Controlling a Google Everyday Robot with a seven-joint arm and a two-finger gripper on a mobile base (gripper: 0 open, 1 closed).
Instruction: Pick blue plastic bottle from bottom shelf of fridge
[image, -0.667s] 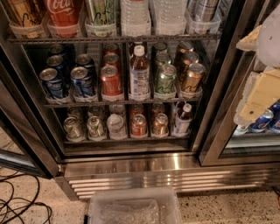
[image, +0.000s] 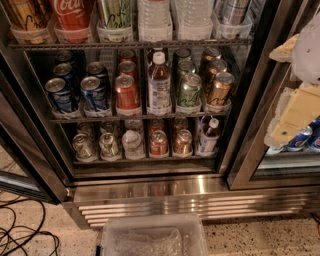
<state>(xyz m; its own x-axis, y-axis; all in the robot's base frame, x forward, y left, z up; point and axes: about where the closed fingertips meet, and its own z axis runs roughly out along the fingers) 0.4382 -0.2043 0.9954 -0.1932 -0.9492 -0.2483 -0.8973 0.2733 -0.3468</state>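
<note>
Blue plastic bottle (image: 207, 136): is standing in the rightmost lane of the bottom shelf (image: 145, 161), at its front right corner.
Long axis: is running vertical, with the white cap pointing up and the pale label facing the front edge.
Neighbours: a copper can (image: 182, 142) is sitting just beside it on the left, and the frame of the fridge (image: 165, 192) is rising near on its right.
Gripper (image: 296, 102): is hanging outside the fridge, well apart from the bottle and not holding it. It is open.
Risk, wrong pick: the taller bottle (image: 159, 82) on the rack above is inviting a mix-up.
Risk, collision: the rack above is leaving little room over the cap, so a high approach is likely to catch it.
Risk, tipping: a push off-centre is likely to be toppling the bottle into the can.
</note>
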